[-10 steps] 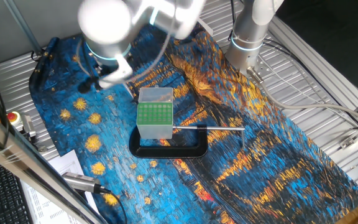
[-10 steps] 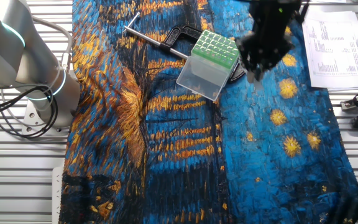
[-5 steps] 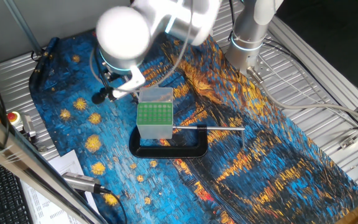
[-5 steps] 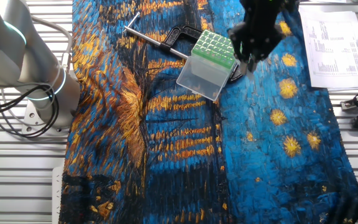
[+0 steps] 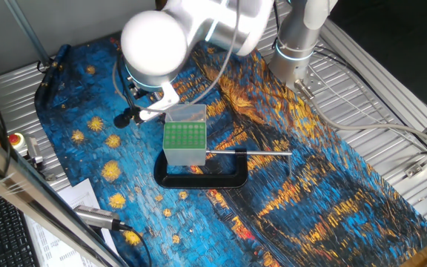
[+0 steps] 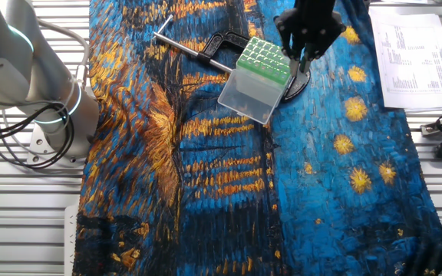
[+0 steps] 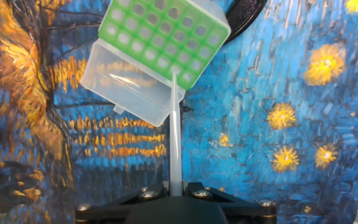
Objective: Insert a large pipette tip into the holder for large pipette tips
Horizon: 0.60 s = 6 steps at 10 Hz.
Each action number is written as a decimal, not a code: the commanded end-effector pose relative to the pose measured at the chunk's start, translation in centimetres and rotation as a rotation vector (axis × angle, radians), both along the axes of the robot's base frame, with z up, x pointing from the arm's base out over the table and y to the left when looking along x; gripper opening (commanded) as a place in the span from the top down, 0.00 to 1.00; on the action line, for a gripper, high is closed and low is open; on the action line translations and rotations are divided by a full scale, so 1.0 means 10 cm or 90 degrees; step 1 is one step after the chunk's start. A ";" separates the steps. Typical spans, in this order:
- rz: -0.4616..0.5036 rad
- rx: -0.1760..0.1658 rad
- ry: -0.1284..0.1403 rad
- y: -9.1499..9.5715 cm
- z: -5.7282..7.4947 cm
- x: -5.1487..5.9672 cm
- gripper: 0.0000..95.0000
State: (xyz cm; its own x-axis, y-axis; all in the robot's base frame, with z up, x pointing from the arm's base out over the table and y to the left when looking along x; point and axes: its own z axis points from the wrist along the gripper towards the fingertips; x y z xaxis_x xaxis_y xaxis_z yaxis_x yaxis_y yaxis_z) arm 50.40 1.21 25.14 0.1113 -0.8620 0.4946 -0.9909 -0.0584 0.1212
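The holder [image 7: 160,34] is a whitish translucent box with a green perforated top; it also shows in one fixed view [image 5: 184,135] and the other fixed view [image 6: 259,65], held in a black clamp. My gripper [image 7: 175,185] is shut on the large pipette tip [image 7: 174,127], a clear thin tube pointing away from the hand. Its narrow end lies over the near edge of the green top. In the fixed views the gripper [image 5: 148,113] [image 6: 304,61] hovers just beside the box's edge; the tip is too thin to see there.
A black C-shaped clamp [image 5: 202,178] with a grey screw rod [image 5: 254,153] grips the box. A patterned blue and orange cloth [image 5: 288,185] covers the table. The arm's base [image 5: 296,44] stands behind. Papers [image 6: 413,54] and a keyboard lie off the cloth.
The gripper has moved with the tip toward the green-topped box, from out over the blue cloth to the box's edge.
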 end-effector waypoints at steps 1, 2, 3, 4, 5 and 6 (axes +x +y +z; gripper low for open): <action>0.020 -0.075 -0.025 0.01 0.00 0.01 1.00; 0.052 -0.092 -0.037 0.01 0.00 0.01 1.00; 0.053 -0.091 -0.039 0.01 0.00 0.01 1.00; 0.058 -0.087 -0.035 0.01 0.00 0.01 1.00; 0.061 -0.082 -0.031 0.01 0.00 0.01 1.00; 0.061 -0.081 -0.030 0.01 0.00 0.01 1.00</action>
State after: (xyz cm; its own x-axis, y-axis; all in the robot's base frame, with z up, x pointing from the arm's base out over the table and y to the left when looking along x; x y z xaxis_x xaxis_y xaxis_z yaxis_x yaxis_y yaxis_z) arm 50.43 1.29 25.14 0.1555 -0.7602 0.6307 -0.9874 -0.1374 0.0778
